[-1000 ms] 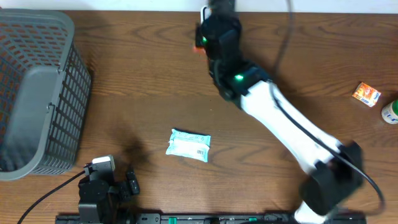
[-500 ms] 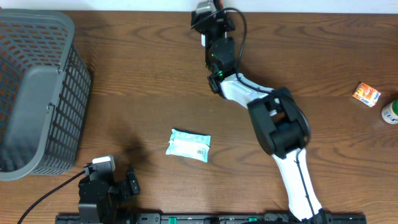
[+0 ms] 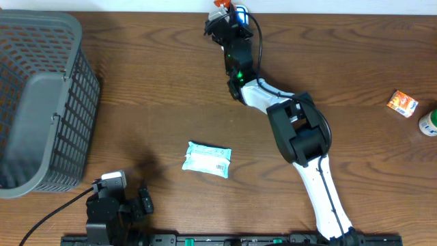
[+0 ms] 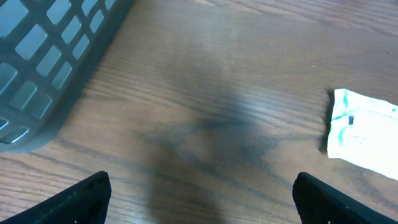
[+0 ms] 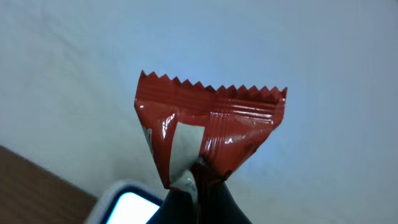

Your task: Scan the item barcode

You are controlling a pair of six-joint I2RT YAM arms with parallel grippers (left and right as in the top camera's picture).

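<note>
Right pincer (image 5: 199, 182) clenches the red foil sachet (image 5: 211, 127) by its lower corner; the sachet stands just above it, serrated seam uppermost. Light, crinkly and slippery, I judge: best pinched on a flat sealed seam. Below-left glows a white-rimmed device (image 5: 127, 208).

Dark wooden table (image 3: 136, 102), pale wall (image 5: 336, 37)

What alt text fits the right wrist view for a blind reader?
A red foil packet with a zigzag top edge is pinched in the shut jaws of the right gripper against a pale wall. A white-edged lit object and brown table show lower left.
</note>
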